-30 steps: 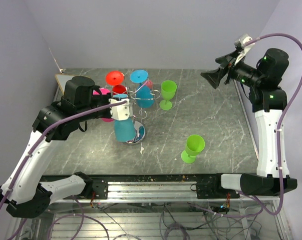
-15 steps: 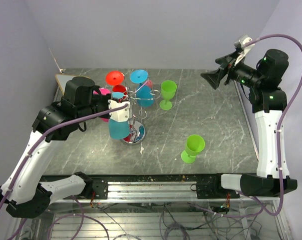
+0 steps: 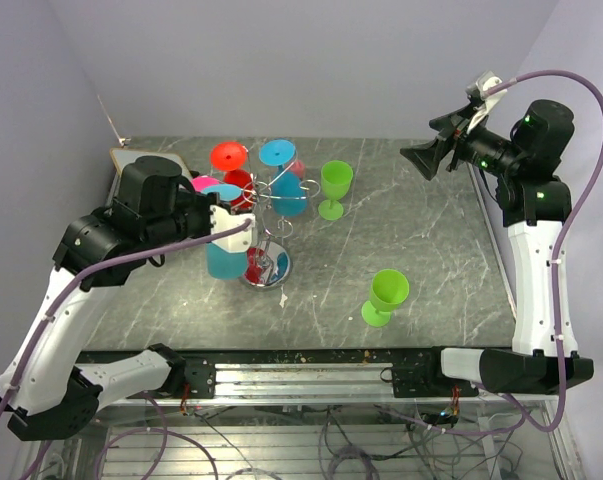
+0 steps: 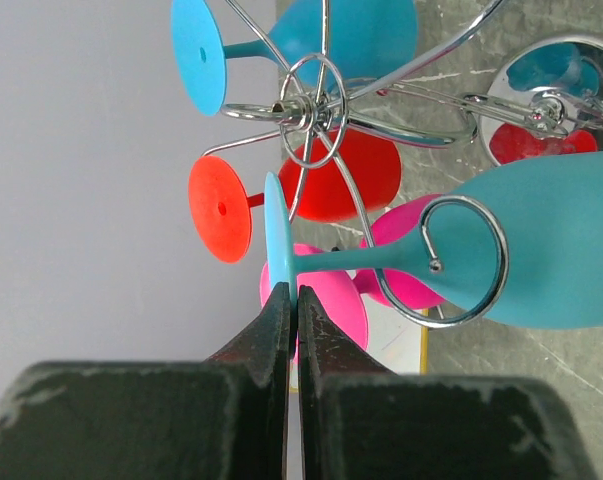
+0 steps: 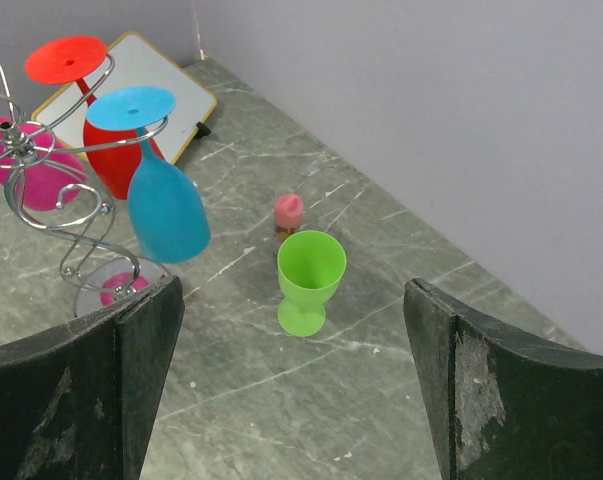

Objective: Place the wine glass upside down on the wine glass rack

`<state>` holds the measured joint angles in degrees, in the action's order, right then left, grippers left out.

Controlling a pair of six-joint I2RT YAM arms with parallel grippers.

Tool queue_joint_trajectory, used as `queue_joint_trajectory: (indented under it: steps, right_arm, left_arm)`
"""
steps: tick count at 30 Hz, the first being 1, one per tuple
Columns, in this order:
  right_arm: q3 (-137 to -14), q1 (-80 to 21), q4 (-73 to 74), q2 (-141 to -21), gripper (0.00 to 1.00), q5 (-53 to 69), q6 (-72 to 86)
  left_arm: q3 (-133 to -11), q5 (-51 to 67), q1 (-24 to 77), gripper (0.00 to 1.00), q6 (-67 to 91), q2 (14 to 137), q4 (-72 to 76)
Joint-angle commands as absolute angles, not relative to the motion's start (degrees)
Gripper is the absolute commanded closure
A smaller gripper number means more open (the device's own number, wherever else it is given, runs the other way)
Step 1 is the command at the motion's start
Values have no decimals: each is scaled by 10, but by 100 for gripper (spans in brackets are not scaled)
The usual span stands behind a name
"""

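Two fingers of the left claw pinch the foot rim of the teal wine glass, bowl down, its stem in a curl of the wine glass rack. Well away, the right claw gapes apart above the bench.

wine glass: bowl cut at right edge | wine glass rack: base cropped
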<state>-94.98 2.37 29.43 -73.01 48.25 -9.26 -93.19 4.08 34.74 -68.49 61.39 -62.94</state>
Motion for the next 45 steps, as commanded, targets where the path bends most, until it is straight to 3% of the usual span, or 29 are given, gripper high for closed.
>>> queue_joint_trajectory:
  steps: [1,34,45]
  right_arm:
    - [-946,28,286,-722,9,486,-98]
    - [-938,29,290,-722,9,483,-104]
    - [-933,28,298,-714,9,455,-128]
  left_arm:
    - [-957,36,347,93,-714,606,-650]
    - [-999,162,344,93,-764,621,-723]
    - [-967,151,344,85,-749,626,-713]
